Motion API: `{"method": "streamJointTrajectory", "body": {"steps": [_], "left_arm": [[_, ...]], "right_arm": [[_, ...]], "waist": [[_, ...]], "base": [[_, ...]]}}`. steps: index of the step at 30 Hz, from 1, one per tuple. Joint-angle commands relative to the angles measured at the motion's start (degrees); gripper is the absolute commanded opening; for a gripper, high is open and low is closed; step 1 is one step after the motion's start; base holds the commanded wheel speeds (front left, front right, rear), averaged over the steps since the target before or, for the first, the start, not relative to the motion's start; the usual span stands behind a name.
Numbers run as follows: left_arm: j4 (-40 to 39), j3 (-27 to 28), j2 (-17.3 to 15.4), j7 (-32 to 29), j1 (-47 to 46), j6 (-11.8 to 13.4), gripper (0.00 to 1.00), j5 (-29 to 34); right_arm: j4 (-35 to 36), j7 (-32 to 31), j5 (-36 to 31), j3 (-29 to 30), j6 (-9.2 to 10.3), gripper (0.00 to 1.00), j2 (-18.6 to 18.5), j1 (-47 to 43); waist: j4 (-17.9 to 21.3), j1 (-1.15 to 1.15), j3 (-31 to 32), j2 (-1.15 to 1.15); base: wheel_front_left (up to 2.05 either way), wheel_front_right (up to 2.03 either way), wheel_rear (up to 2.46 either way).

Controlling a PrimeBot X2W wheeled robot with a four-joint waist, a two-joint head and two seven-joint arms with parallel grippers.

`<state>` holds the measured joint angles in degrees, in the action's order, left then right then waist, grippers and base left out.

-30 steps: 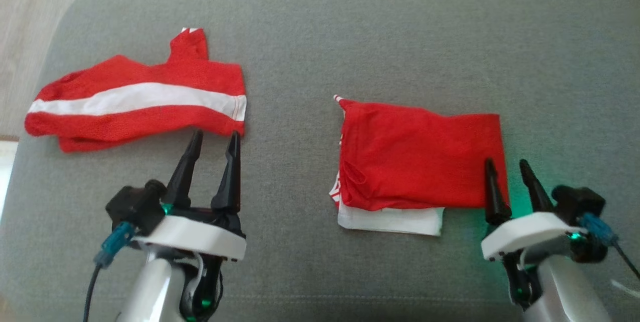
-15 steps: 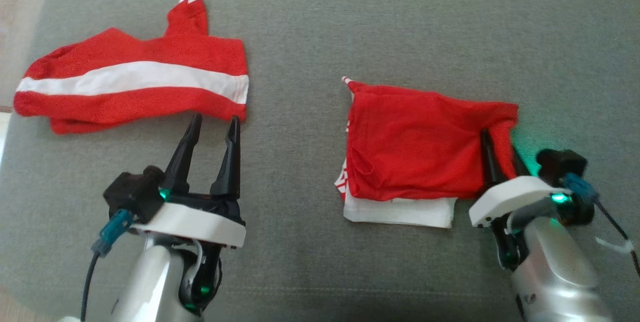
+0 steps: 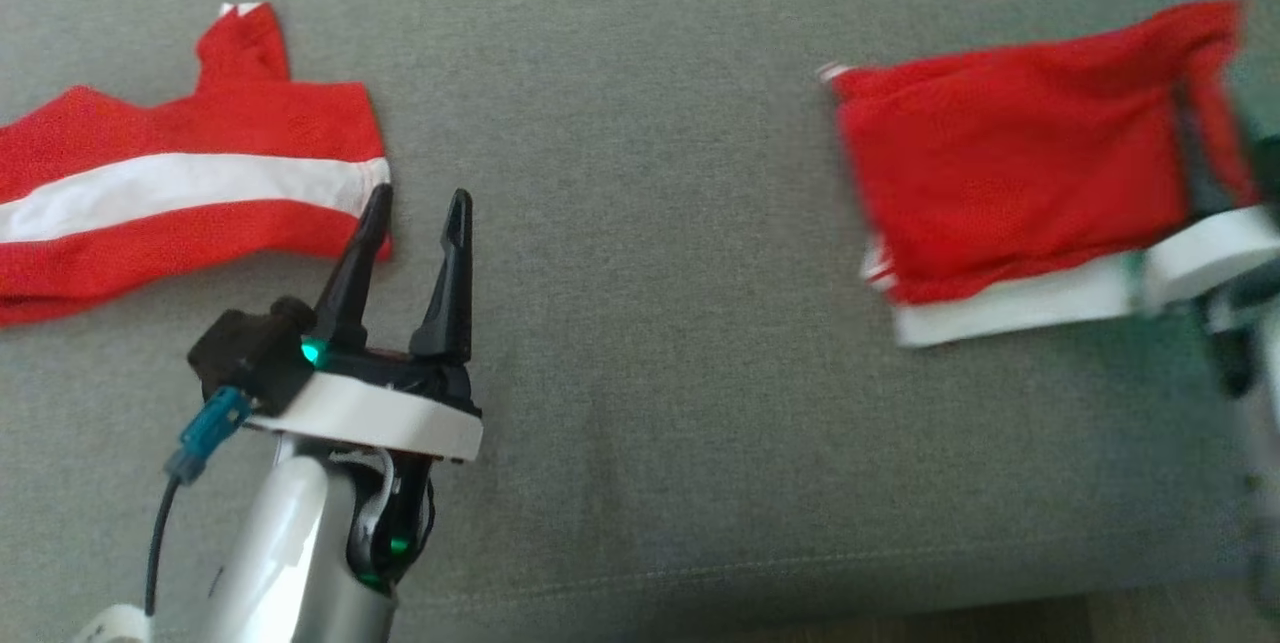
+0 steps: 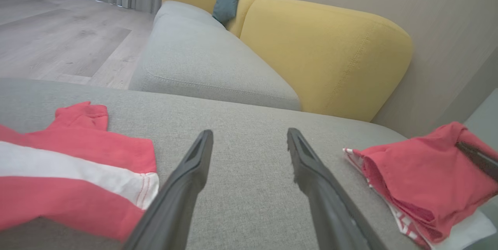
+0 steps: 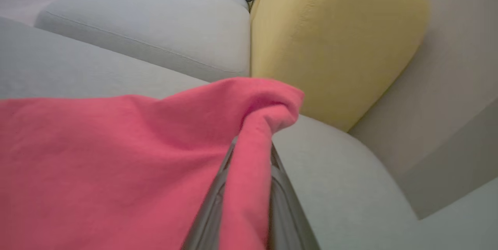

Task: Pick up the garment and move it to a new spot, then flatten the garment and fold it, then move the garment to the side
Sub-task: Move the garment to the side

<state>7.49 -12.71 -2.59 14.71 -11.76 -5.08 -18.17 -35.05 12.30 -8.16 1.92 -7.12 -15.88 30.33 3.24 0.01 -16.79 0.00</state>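
**Fold done, side move in hand**

Judging the fold complete: seeing garment (image 3: 1010, 183) as a compact rectangle, red layer over white. Clamped on its right edge with right gripper (image 5: 252, 152), fingers (image 5: 218, 191) closed on a pinch of red cloth humped over the tips, with the rest spreading left of them. Raised at that edge by the look of it; can't tell whether the far edge is off the cushion (image 3: 640, 373).

Left to do: carry aside, set down, release.

On left gripper (image 3: 420, 198): spread wide, nothing held, bare cushion between the fingers. Just left of those fingers, a striped shirt (image 3: 170, 193), red with a white band, lying unfolded. Probably not part of this step.

Materials: thin mesh-like knit, soft and limp, likely to sag or unfold from a one-edge pinch. Grey woven cushion, flat, probably grippy. Blurred around right arm in head view.
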Motion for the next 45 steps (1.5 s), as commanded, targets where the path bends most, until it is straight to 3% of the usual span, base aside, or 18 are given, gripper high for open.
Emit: {"method": "streamJointTrajectory", "body": {"steps": [1, 5, 9, 16, 25, 27, 28, 40, 45], "left_arm": [[-1.98, 1.83, -0.29, 0.29, -1.94, -0.05, 1.0, 0.63], [-2.0, 1.76, -0.29, 0.29, -2.19, -0.27, 1.0, 0.57], [-1.91, 1.94, -0.29, 0.29, -2.17, -0.5, 1.0, 0.76], [-1.91, 3.25, -0.29, 0.29, -1.91, -0.81, 1.0, 1.22], [-1.61, 3.8, -0.29, 0.29, -1.45, -1.17, 1.0, 1.53], [-1.52, 3.85, -0.29, 0.29, -1.42, -1.22, 1.0, 1.56], [-1.5, 3.87, -0.29, 0.29, -1.4, -1.25, 1.0, 1.58], [-0.45, 2.96, -0.29, 0.29, -0.66, -1.29, 1.0, 0.71], [-0.25, 2.77, -0.29, 0.29, -0.27, -0.82, 1.0, -0.08]], "right_arm": [[2.04, -0.24, -0.1, -0.36, -0.36, 0.0, -2.17, 1.48], [1.9, -1.91, 0.23, 1.79, -0.36, 0.0, -7.79, 2.62], [1.79, -2.89, 0.76, 4.1, -0.36, 0.0, -10.47, 3.04], [2.94, -3.4, 1.28, 7.75, -0.36, 0.0, -11.5, 2.46], [4.83, -3.41, -0.02, 9.63, -0.36, 0.0, -9.97, 1.83], [5.12, -3.28, -0.11, 9.53, -0.36, 0.73, -9.5, 1.61], [5.1, -3.5, 0.44, 9.66, -0.36, 1.0, -8.98, 1.56], [9.11, -1.39, 2.1, 9.11, -0.36, 1.0, -6.51, 1.6], [12.05, 0.32, 3.36, 5.5, -0.36, 1.0, -2.69, 1.01]], "waist": [[0.55, -0.01, -0.66, 0.0], [0.74, -0.01, -1.36, 0.0], [0.6, -0.01, -1.92, 0.0], [0.56, -0.01, -2.49, 0.0], [1.03, -0.01, -2.33, 0.0], [1.14, -0.01, -2.21, 0.0], [1.19, -0.01, -2.14, 0.0], [0.77, -0.01, 0.41, 0.0], [-0.18, -0.01, 3.35, 0.0]], "base": [[0.0, 0.0, 0.0], [0.0, 0.0, 0.0], [0.0, 0.0, 0.0], [0.0, 0.0, 0.0], [0.0, 0.0, 0.0], [0.0, 0.0, 0.0], [0.0, 0.0, 0.0], [0.0, 0.0, 0.0], [0.0, 0.0, 0.0]]}}
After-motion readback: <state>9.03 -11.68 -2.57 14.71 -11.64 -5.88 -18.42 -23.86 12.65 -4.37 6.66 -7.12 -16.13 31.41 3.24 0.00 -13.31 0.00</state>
